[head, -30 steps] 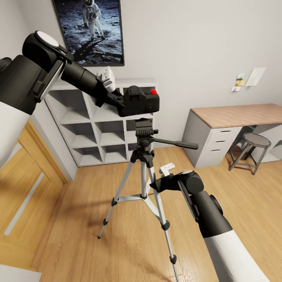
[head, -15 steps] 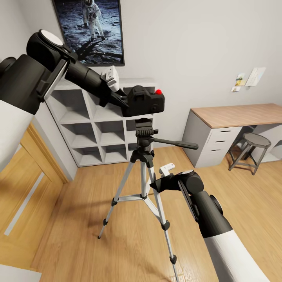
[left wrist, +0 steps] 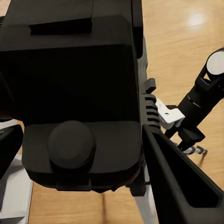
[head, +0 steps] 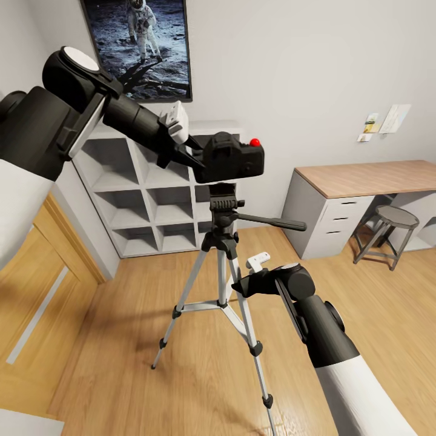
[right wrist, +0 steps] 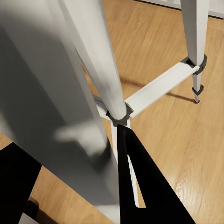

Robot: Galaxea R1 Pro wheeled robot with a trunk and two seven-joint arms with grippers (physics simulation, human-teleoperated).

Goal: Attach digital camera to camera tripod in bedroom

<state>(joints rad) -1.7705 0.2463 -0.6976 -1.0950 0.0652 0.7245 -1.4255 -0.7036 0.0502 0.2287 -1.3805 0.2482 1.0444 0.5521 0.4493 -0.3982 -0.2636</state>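
The black digital camera (head: 233,158), red button up, hangs just over the black head (head: 222,203) of the camera tripod (head: 221,284), sitting slightly to the right of it. My left gripper (head: 198,158) is shut on the camera's left end. In the left wrist view the camera body (left wrist: 84,93) sits between the two fingers (left wrist: 179,186). The tripod's pan handle (head: 275,223) sticks out to the right. My right gripper (head: 241,286) is lower down, shut around a silver tripod leg (right wrist: 88,84), with a black finger (right wrist: 144,186) pressed against that leg.
A grey cube shelf (head: 151,206) stands behind the tripod under the astronaut poster (head: 139,42). At the right are a wood-topped desk (head: 363,175) and a stool (head: 393,221). A wooden door (head: 36,266) is at the left. Wood floor (head: 121,363) surrounds the tripod feet.
My left arm has carried the camera to the right, from left of the tripod head to over it. The right arm and the tripod have stayed still.
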